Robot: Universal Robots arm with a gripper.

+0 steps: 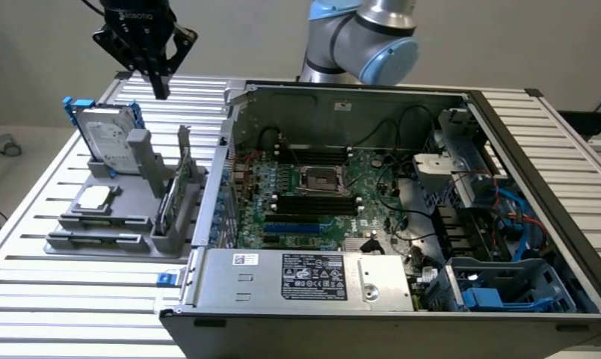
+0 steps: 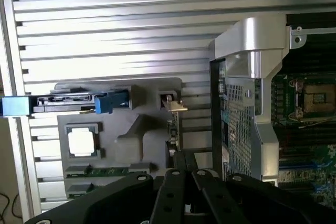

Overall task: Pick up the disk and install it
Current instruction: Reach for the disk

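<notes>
At upper left of the exterior view, disk (image 1: 106, 138): stands upright on one edge in a slot of the holder, broad face to the camera, blue rails along its sides; not yet picked up. Standing it this way probably leaves its upper edge free for a grip from above.
Gripper (image 1: 159, 88): hangs above and to the right of the disk, apart from it, fingers pointing down, jaws together on nothing.
Holder (image 1: 101, 243): grey moulded stand, one pocket per part, likely so each part sits in a known pose.
Holder contents: the disk; a square processor chip (image 1: 94, 196) lying flat; a green circuit card (image 1: 176, 198) on edge, nearest the case.
Case (image 1: 350, 91): side panel off, open upward, to the holder's right.
Case contents: motherboard (image 1: 321, 194); power supply (image 1: 300, 277) at the near wall; blue drive cage (image 1: 510, 288) at lower right, whether occupied I cannot tell.
Table (image 1: 61, 299): slatted aluminium, bearing holder and case.
</notes>
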